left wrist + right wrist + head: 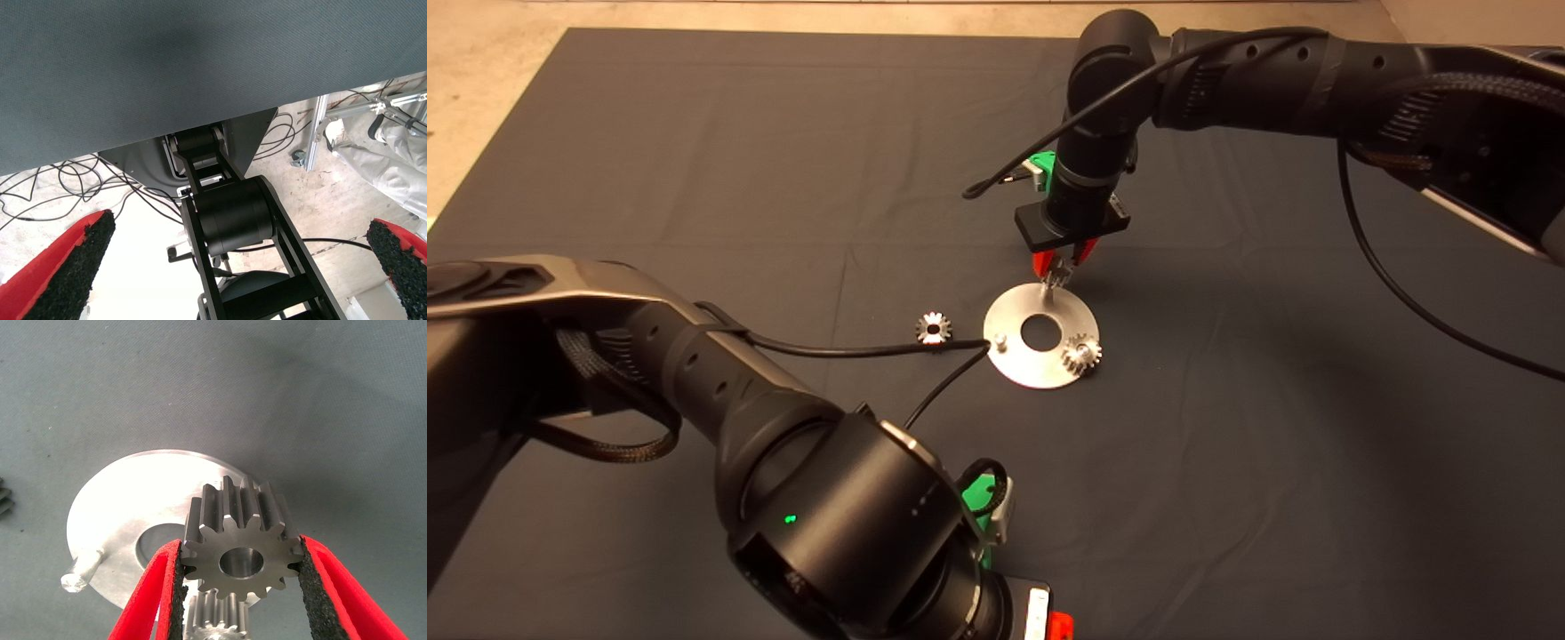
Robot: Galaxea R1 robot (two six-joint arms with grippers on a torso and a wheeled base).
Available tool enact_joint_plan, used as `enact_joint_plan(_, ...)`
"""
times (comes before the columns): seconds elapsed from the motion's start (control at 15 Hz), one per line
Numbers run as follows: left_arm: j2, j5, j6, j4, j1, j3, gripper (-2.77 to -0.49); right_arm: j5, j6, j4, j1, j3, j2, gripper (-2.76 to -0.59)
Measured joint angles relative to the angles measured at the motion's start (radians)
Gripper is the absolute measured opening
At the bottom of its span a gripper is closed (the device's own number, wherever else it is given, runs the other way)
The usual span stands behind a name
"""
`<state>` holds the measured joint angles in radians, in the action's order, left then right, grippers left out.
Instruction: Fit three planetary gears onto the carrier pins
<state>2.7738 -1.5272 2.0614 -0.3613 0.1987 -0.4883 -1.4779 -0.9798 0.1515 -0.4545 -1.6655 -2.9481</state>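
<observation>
My right gripper [1062, 265] is shut on one planetary gear [1056, 278] and holds it just over the far rim of the silver disc [1021, 313]. In the right wrist view the gear [240, 543] sits flat between the red fingers [150, 600], bore facing the camera. The pin under it is hidden. A second gear [1080, 356] sits on a carrier pin at the disc's near right; it also shows in the right wrist view [217, 620]. One bare pin [1001, 340] stands at the disc's left rim. A third gear [933, 328] lies on the mat left of the disc.
My left arm is parked at the lower left, its gripper [1049, 622] at the bottom edge, fingers [67, 267] wide apart. Its wrist view looks past the mat's edge [200, 80] at floor cables. A black cable [854, 351] loop from this arm hangs over the mat near the loose gear.
</observation>
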Motion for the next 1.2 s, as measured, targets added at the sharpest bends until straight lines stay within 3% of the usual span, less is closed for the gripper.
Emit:
enact_joint_plan(0.33,-0.001,0.000,0.000,0.000,-0.002,0.000,-0.51,0.008,0.000,0.000,0.007,0.000,-0.014,-2.34)
enact_joint_plan(1.2,-0.007,0.000,0.000,0.000,-0.002,0.000,-0.51,0.002,0.000,0.000,0.025,-0.009,-0.014,-2.35)
